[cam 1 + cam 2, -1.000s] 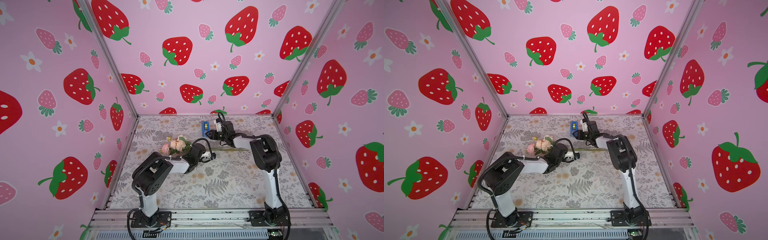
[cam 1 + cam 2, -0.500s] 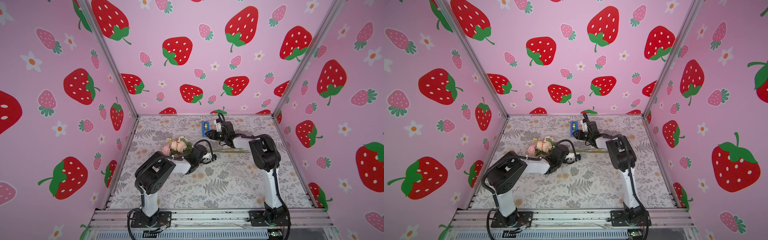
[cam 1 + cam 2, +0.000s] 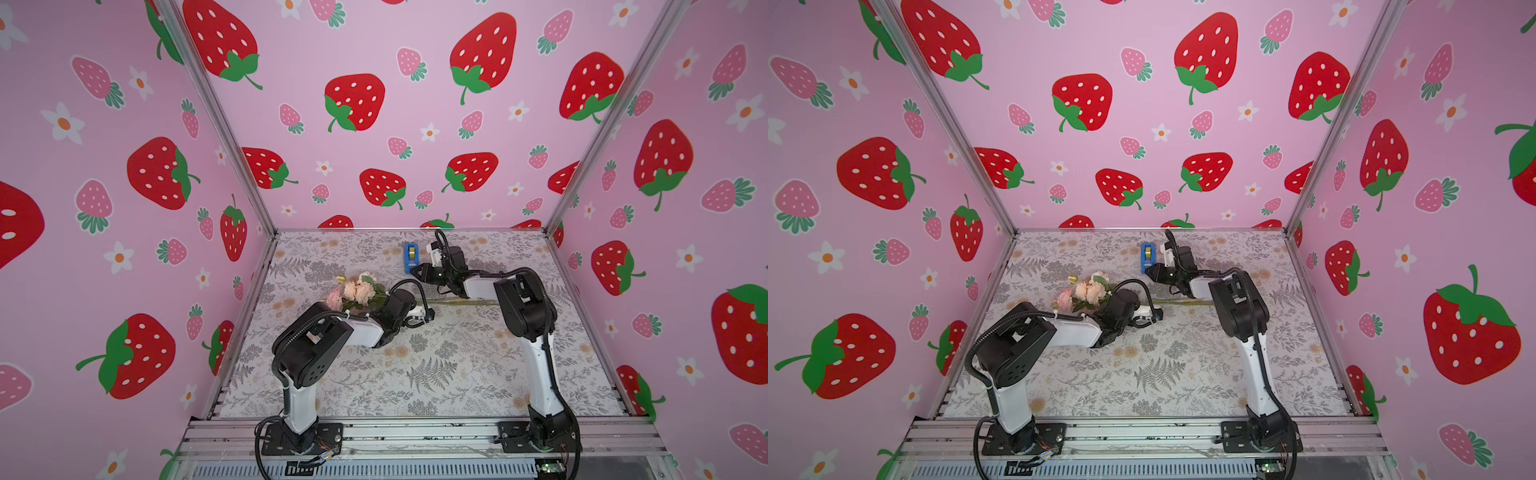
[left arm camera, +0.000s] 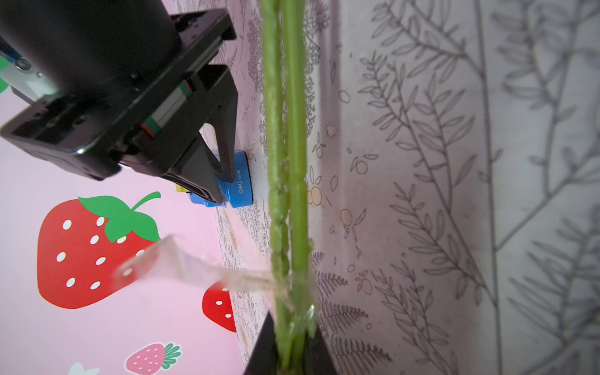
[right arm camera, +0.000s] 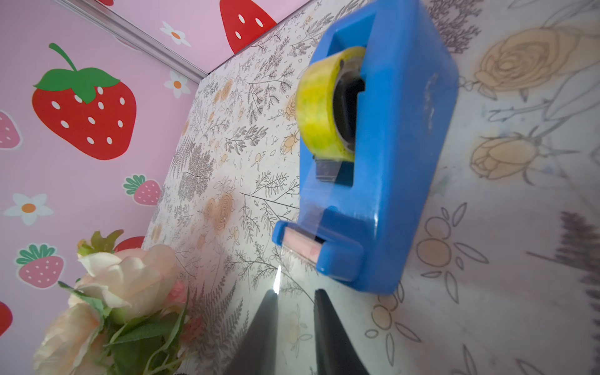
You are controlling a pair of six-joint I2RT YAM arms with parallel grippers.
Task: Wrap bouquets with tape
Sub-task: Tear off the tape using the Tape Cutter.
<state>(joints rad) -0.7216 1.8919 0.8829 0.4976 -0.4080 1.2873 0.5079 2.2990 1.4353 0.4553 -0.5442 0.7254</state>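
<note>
Floral mat, bouquet, left wrist alone shows tape on stems

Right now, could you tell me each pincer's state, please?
Left pincer: closed on the pink-and-cream rose bouquet's green stems.
Right pincer: by the blue plastic tape dispenser; empty; whether it is closing cannot be told.

Bright even light, blurred wrist-view foregrounds

Right hand seemingly beside tape
</note>
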